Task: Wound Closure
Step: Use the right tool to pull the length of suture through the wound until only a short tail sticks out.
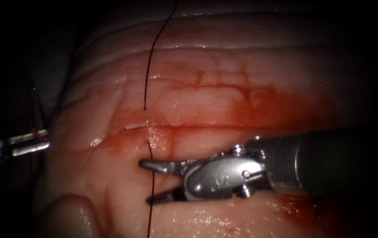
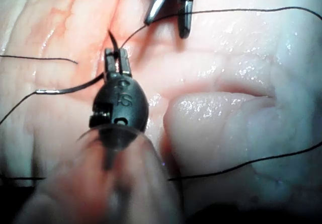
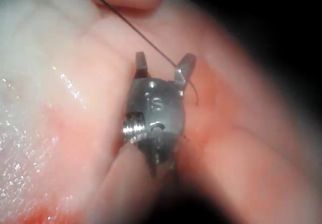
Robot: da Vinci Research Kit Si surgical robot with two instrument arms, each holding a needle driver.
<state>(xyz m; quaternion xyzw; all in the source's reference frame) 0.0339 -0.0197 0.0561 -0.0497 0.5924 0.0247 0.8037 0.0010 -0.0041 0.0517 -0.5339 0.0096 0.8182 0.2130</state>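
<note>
Right gripper [image 1: 150,181] spread around the thread [image 1: 147,66] below the cut [image 1: 189,128]; left gripper [image 2: 117,58] pinches the needle [image 2: 111,36] by its tip, off the tissue [image 1: 224,75]

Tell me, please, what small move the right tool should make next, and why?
Probably shut the right tool on the thread: its jaws stand open, holding nothing, with the thread running between them just below the cut in the endoscope view.
</note>
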